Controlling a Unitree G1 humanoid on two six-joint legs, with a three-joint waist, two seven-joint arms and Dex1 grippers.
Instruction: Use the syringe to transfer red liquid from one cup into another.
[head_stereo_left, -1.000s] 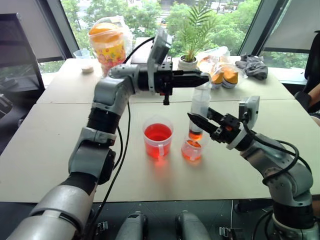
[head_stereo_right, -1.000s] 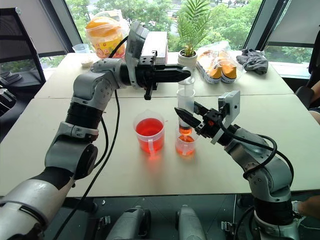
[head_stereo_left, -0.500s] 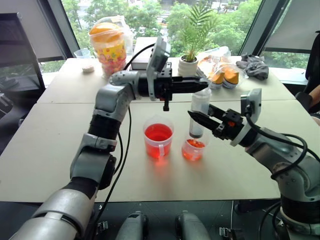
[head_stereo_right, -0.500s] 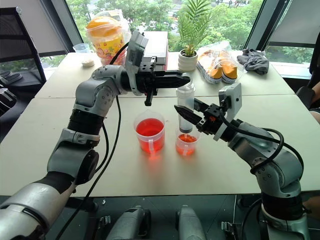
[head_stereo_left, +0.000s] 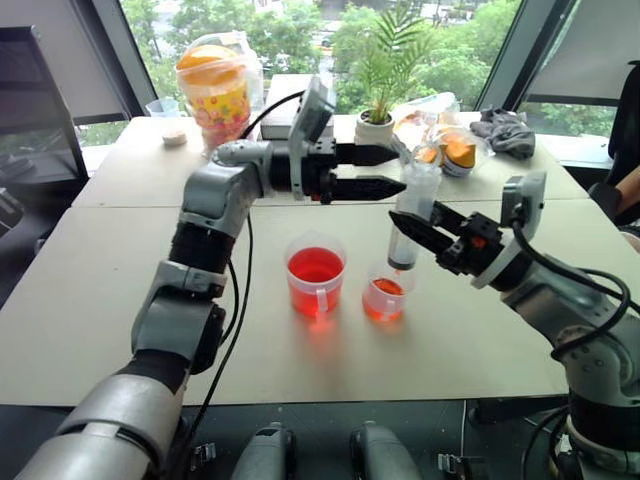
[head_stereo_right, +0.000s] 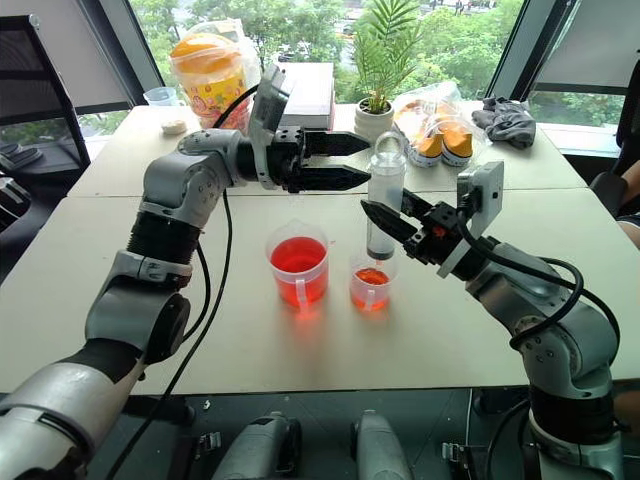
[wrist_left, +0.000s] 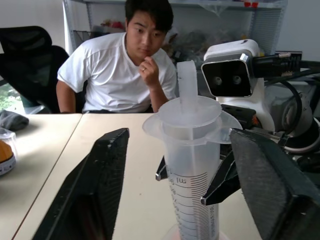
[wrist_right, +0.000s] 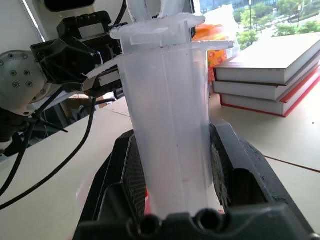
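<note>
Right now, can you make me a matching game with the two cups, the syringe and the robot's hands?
Things:
1. larger cup
2. smaller cup
3. syringe
4. left gripper

States:
A. held upright by the right gripper, tip over a cup
B. jaws wide open beside the plunger top
C. holds a lot of red liquid
D. holds only a little red liquid, under the syringe tip

Pairs: 1-C, 2-D, 3-A, 4-B
</note>
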